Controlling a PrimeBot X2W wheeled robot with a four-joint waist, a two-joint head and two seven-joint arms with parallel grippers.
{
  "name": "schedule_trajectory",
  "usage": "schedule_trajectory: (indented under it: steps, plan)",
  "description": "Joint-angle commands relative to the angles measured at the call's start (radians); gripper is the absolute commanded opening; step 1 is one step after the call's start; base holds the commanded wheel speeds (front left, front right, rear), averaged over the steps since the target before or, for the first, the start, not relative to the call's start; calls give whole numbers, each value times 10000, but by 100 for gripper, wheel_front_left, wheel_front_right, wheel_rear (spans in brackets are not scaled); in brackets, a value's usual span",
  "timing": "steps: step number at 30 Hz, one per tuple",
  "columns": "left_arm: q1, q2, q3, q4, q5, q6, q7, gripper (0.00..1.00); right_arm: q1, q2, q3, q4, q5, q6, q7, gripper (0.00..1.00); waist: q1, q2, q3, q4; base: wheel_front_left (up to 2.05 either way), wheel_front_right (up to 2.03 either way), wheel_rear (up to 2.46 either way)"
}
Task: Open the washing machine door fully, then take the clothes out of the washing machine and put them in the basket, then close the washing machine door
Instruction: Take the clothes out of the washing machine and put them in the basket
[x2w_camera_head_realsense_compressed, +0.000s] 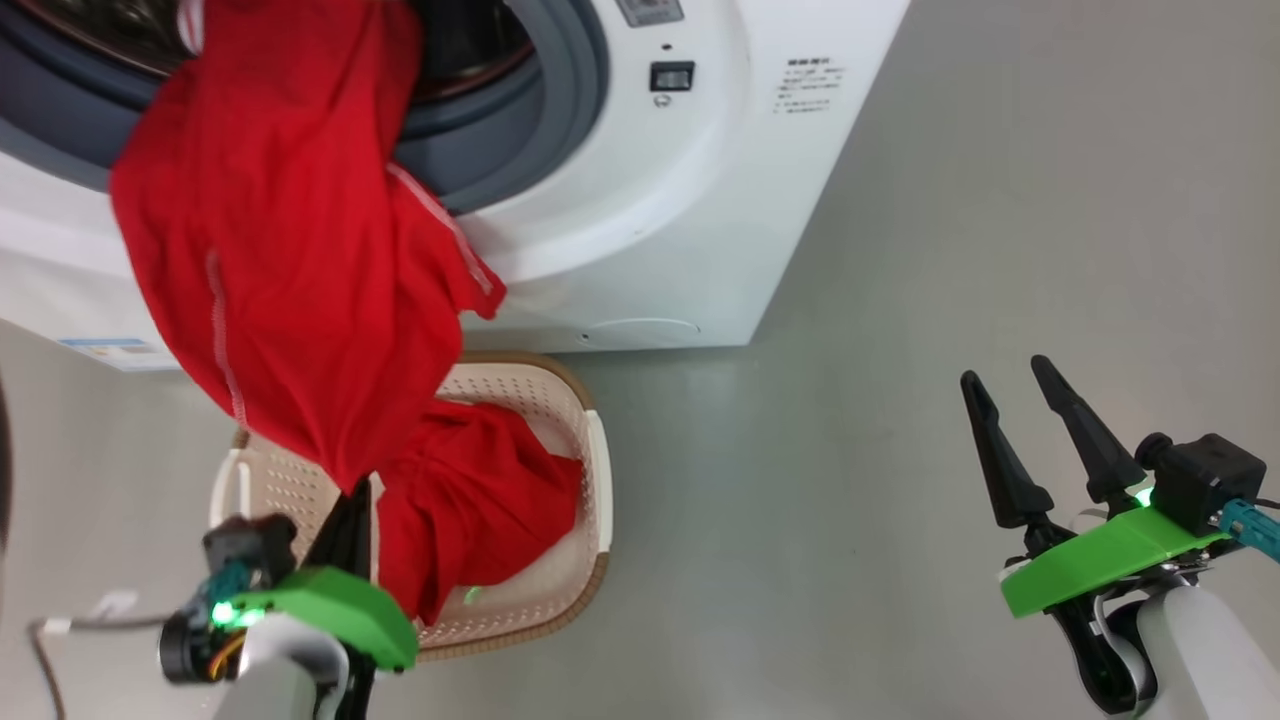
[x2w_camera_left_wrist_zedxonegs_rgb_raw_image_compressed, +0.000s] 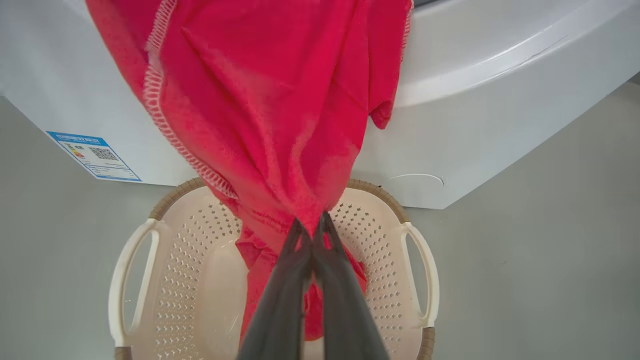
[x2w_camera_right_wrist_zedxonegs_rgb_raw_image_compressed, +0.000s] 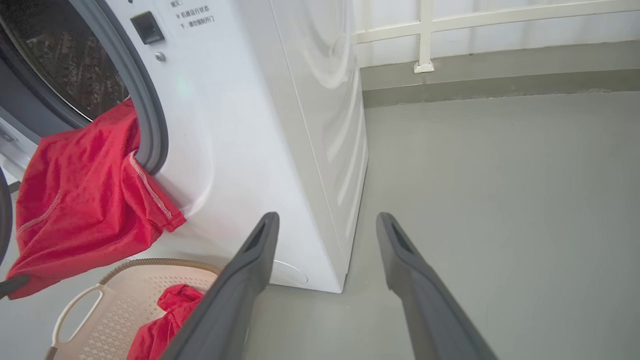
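Observation:
A long red garment (x2w_camera_head_realsense_compressed: 290, 250) with white stitching hangs out of the washing machine (x2w_camera_head_realsense_compressed: 680, 200) over its grey gasket (x2w_camera_head_realsense_compressed: 560, 100). Its lower end is pinched in my left gripper (x2w_camera_head_realsense_compressed: 355, 490), shut on it just above the cream basket (x2w_camera_head_realsense_compressed: 600, 470). The left wrist view shows the fingertips of that gripper (x2w_camera_left_wrist_zedxonegs_rgb_raw_image_compressed: 312, 226) closed on the cloth (x2w_camera_left_wrist_zedxonegs_rgb_raw_image_compressed: 270, 100) over the basket (x2w_camera_left_wrist_zedxonegs_rgb_raw_image_compressed: 420, 260). A second red garment (x2w_camera_head_realsense_compressed: 480, 510) lies inside the basket. My right gripper (x2w_camera_head_realsense_compressed: 1005, 372) is open and holds nothing, off to the right above the floor. A dark curved edge at the head view's far left may be the door.
The machine's front carries a blue label (x2w_camera_left_wrist_zedxonegs_rgb_raw_image_compressed: 92, 155) and a round flap (x2w_camera_left_wrist_zedxonegs_rgb_raw_image_compressed: 415, 180) low down. The steel drum (x2w_camera_right_wrist_zedxonegs_rgb_raw_image_compressed: 65, 60) is dark inside. Open grey floor (x2w_camera_head_realsense_compressed: 900, 500) lies right of the machine. A white railing (x2w_camera_right_wrist_zedxonegs_rgb_raw_image_compressed: 425, 35) on a kerb stands behind it.

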Motion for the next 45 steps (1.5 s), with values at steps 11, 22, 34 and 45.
schedule_trajectory:
  steps: [11, 22, 34, 45]
  plan:
    - [-3089, 168, -64, 4380, 55, -350, -564, 0, -598, 180, 318, -363, -71, 16, -118, 100, 0, 0, 1192, -740, 0, 0, 0]
    - [-4663, 574, -122, 6054, 34, -345, -639, 6, -1060, 331, 429, -408, -68, 16, -118, 100, 0, 0, 1882, -1167, 0, 0, 0]
    - [-4498, 658, 127, 5566, -143, -374, -648, 100, -1010, 304, 215, -318, -143, 16, -118, 100, 0, 0, 1411, -863, 0, 0, 0]
    - [-3518, 532, 683, 3740, -83, -427, -648, 100, -701, 109, 106, -216, -126, 16, -118, 100, 0, 0, 629, -323, 0, 0, 0]
